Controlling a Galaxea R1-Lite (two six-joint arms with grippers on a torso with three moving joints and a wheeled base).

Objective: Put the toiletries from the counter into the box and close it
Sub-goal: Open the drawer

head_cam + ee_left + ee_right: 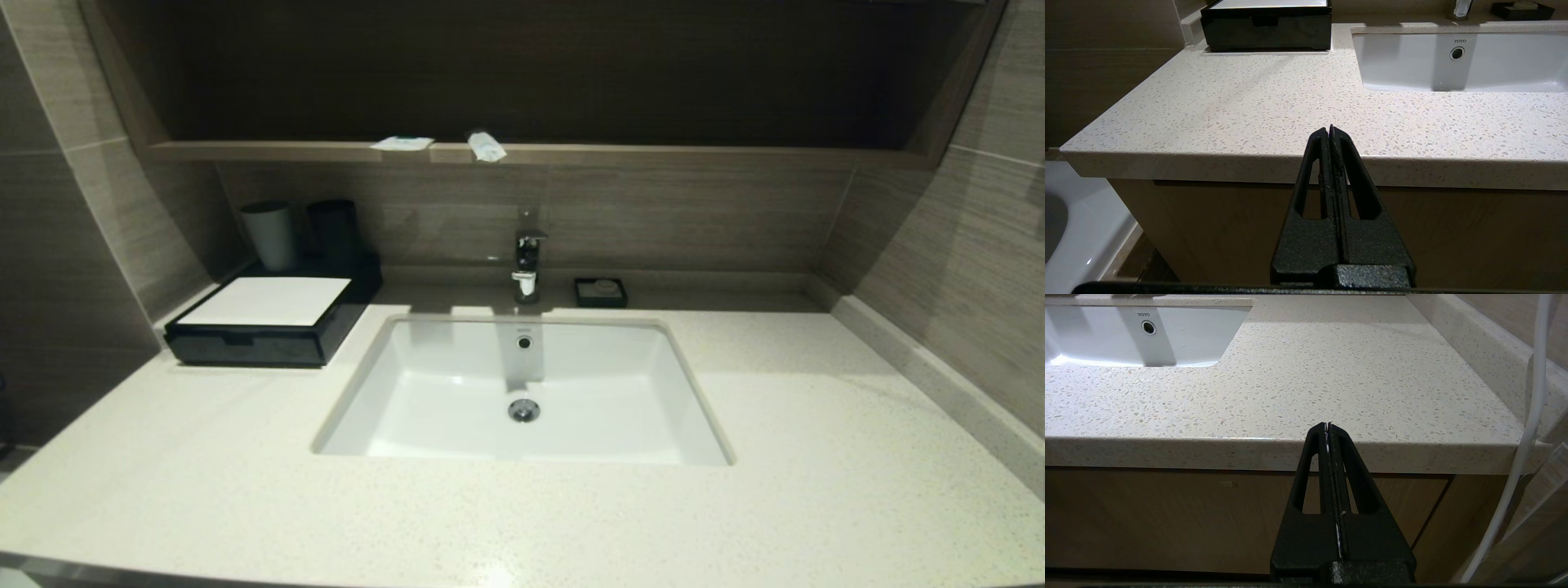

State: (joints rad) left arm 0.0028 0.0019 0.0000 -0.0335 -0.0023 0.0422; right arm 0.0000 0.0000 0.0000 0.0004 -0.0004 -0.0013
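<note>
left gripper [1330,130] and right gripper [1328,426] level, fingers pressed together.

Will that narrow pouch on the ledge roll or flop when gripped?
The narrow pouch looks soft and light, so it probably flexes. Its end overhangs the wooden ledge, so a nudge might tip it off. Rolling seems unlikely.

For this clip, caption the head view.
Two white packets on the wooden ledge; black box shut beside the sink.

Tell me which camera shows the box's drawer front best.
The left wrist view: the box faces it squarely, its drawer shut and the notch plain, beyond the shut left gripper. The head view shows the box from above at an angle. The right wrist view misses it.
</note>
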